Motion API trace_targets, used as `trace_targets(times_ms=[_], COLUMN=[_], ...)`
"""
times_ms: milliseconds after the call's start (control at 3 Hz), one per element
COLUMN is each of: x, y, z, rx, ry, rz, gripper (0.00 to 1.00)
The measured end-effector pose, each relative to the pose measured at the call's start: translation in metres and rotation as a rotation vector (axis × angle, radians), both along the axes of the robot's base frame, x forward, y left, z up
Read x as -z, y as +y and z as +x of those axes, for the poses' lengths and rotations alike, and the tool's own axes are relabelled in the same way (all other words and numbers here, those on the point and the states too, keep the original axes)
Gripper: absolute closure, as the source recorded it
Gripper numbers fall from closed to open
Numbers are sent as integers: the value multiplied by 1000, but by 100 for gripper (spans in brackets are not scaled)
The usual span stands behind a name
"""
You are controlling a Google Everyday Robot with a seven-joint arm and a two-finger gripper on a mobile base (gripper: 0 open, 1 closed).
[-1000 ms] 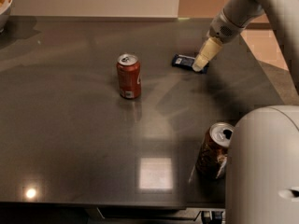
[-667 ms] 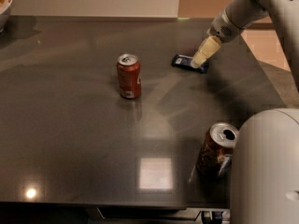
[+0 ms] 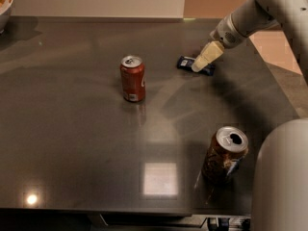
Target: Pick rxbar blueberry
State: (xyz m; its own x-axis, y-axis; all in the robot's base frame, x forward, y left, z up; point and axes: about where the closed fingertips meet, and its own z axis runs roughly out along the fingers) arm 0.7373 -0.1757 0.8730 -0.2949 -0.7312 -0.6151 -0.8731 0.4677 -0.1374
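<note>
The rxbar blueberry (image 3: 186, 63) is a small flat bar in a dark blue wrapper, lying on the dark table (image 3: 72, 129) at the back right of middle. My gripper (image 3: 198, 66) comes in from the upper right on the pale arm, and its cream fingers (image 3: 206, 56) hover above the bar's middle, covering part of it. The bar still lies flat on the table.
A red soda can (image 3: 132, 78) stands upright left of the bar. A brown-gold can (image 3: 224, 154) with an open top stands at the front right. A bowl (image 3: 5, 4) sits at the far left corner. The robot's pale body (image 3: 281, 177) fills the lower right.
The gripper has shifted slightly to the left along the bar. The bar and both cans have not moved.
</note>
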Motion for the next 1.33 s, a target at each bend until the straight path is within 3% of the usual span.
trace_targets(times_ms=[333, 1333], x=[14, 45], y=[3, -3], z=[-1, 1], rx=[18, 108], ry=[-3, 83], rz=[21, 62], gripper=[0, 0])
